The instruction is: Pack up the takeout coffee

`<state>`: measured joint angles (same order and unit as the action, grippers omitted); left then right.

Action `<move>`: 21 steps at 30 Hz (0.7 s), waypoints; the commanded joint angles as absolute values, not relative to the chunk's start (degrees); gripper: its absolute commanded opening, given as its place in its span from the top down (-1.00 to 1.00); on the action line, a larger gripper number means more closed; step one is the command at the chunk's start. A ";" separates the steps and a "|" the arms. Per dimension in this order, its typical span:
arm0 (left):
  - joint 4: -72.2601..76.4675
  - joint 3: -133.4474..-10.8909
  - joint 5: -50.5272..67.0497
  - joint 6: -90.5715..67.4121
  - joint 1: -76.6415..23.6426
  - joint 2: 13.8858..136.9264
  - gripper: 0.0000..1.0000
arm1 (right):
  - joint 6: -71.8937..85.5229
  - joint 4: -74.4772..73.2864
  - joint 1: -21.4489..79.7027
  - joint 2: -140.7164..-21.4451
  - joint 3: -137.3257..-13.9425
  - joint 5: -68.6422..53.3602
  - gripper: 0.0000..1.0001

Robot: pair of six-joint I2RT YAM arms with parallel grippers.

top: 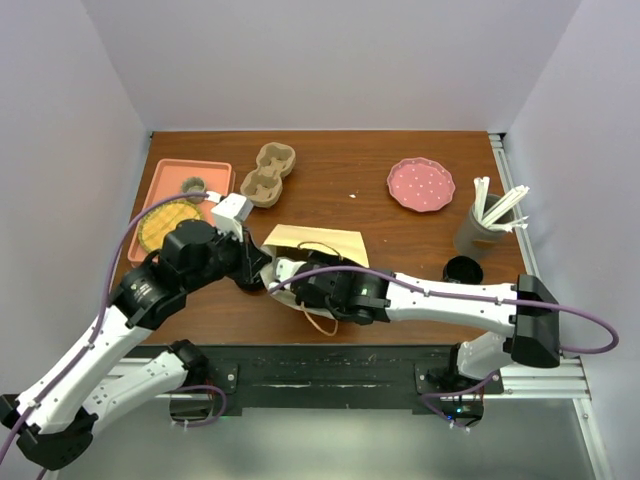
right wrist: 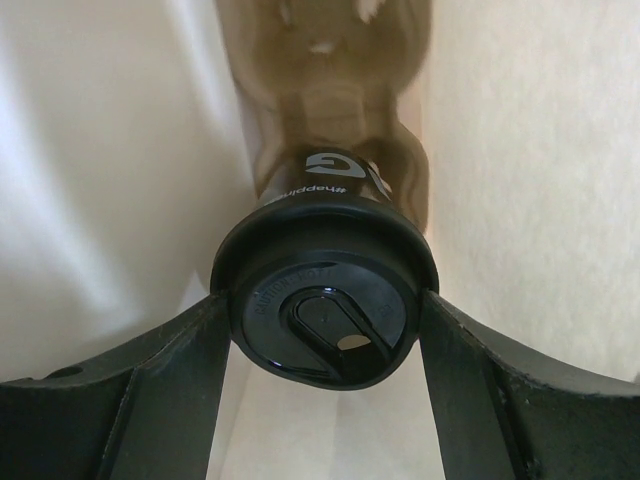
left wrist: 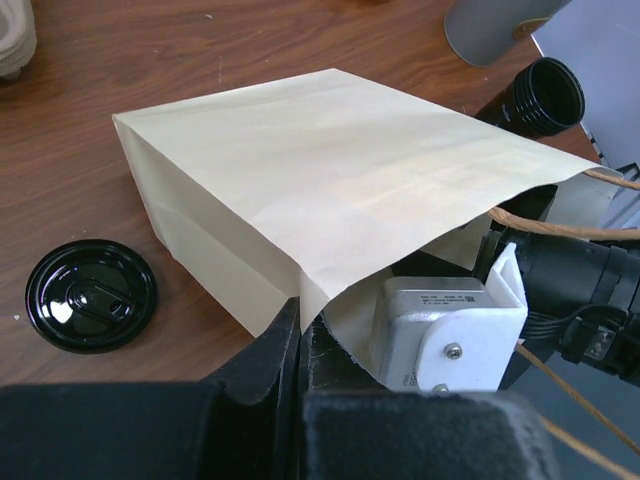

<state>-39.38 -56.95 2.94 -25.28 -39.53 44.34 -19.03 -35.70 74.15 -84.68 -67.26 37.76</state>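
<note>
Bagging step under way: inside the tan paper bag, the right gripper clamps a lidded black coffee cup at its lid. The left gripper, pinched shut on the bag's lip, holds the mouth open. Next, probably: set the cup down, release, back out gently.

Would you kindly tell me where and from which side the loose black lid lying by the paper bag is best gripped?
Probably across its outer rim, coming straight down from above: the lid lies flat on the table, too low for a side approach, and its round edge gives a claw opposite faces.
</note>
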 commanded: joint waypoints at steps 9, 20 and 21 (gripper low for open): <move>-34.90 -53.71 5.27 -23.20 -40.34 42.63 1.00 | -23.12 -28.74 72.95 -79.45 -64.16 39.29 0.24; -33.49 -51.50 6.95 -21.71 -40.34 41.31 1.00 | -20.92 -26.19 72.42 -78.31 -60.29 43.67 0.24; -33.57 -51.68 7.03 -21.45 -40.34 41.40 1.00 | -20.57 -25.84 72.25 -78.05 -60.21 43.68 0.23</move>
